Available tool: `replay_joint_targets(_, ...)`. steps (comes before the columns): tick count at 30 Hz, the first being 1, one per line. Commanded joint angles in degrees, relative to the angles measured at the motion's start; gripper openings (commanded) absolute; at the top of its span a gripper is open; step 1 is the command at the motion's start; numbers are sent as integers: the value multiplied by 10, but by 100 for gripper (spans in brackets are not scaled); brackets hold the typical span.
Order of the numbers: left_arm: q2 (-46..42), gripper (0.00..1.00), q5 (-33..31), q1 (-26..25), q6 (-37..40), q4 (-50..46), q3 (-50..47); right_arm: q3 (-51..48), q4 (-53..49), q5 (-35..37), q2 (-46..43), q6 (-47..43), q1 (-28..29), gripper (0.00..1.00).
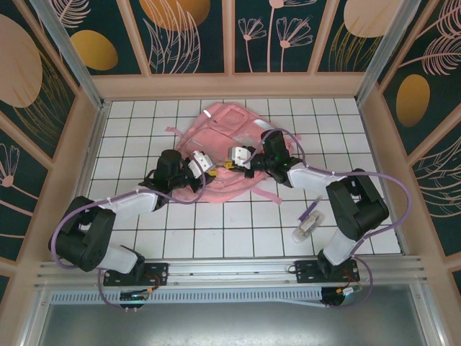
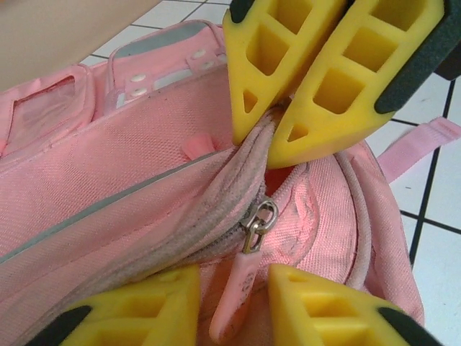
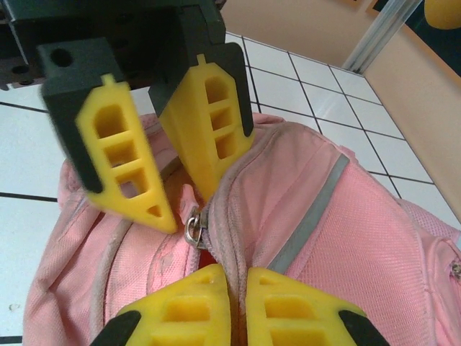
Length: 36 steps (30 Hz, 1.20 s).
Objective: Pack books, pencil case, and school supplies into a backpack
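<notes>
The pink backpack [image 1: 230,133] lies in the middle of the white tiled table. My right gripper [image 3: 238,277] is shut on the fabric edge of its zipper opening, which also shows in the left wrist view, where the right gripper [image 2: 268,133] pinches the seam. My left gripper [image 2: 232,277] is open, its fingers on either side of the pink zipper pull [image 2: 245,281] with narrow gaps. Both meet over the bag's zipper opening: left gripper [image 1: 202,164], right gripper [image 1: 234,155]. A purple pen [image 1: 311,210] and a small translucent tube [image 1: 306,227] lie to the right. The books and pencil case are out of view.
Pink straps [image 1: 270,193] trail off the bag onto the tiles. A raised wooden rim [image 1: 92,144] borders the table on the left, back and right. The right arm's elbow [image 1: 356,205] stands close beside the pen and tube.
</notes>
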Motion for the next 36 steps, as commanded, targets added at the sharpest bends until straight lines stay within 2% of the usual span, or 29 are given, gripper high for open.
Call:
replay_joint_targets(1,17,18,57,-3,11,60,8,-10,39,-59,-34,0,30,0)
replay_joint_targets(3,17,4,58,-2,19,48,12,-14,34,-44,-38,-7,28,0)
replay_joint_targets(4,16,0,51,-3,20,40,16,-15,26,-37,-40,-15,26,0)
replay_joint_targets(9,6,0,-16,6,16,-9,27,-3,-63,10,-56,-96,8,0)
replay_joint_targets(13,-6,0,-13,81,-30,-27,22,-11,-97,16,-71,-121,-8,0)
replay_joint_targets(14,-11,0,-19,101,-34,-30,19,-12,-112,26,-72,-132,-28,0)
replay_joint_targets(17,-22,0,-24,124,5,-66,26,-16,-149,69,-71,-163,-31,0)
replay_joint_targets(19,-16,0,11,123,5,-58,21,-22,-127,73,-70,-132,-29,0)
replay_joint_targets(20,-13,0,33,119,8,-52,18,-27,-92,73,-70,-92,-26,4)
replay_joint_targets(21,-14,0,22,104,15,-62,20,-33,-61,69,-71,-53,-21,13)
replay_joint_targets(24,-26,0,54,74,10,-32,5,-27,-26,62,-69,13,3,38)
replay_joint_targets(26,-31,0,49,52,9,-25,3,-9,-18,64,-62,55,26,44)
replay_joint_targets(28,-31,0,49,40,4,-27,7,2,-5,74,-50,81,46,47)
replay_joint_targets(32,-30,0,50,32,13,-33,17,-19,90,151,-12,96,67,48)
replay_joint_targets(34,-32,0,45,32,24,-45,24,-27,115,179,6,90,64,45)
replay_joint_targets(36,-34,0,23,33,28,-59,32,-25,87,189,17,49,63,36)
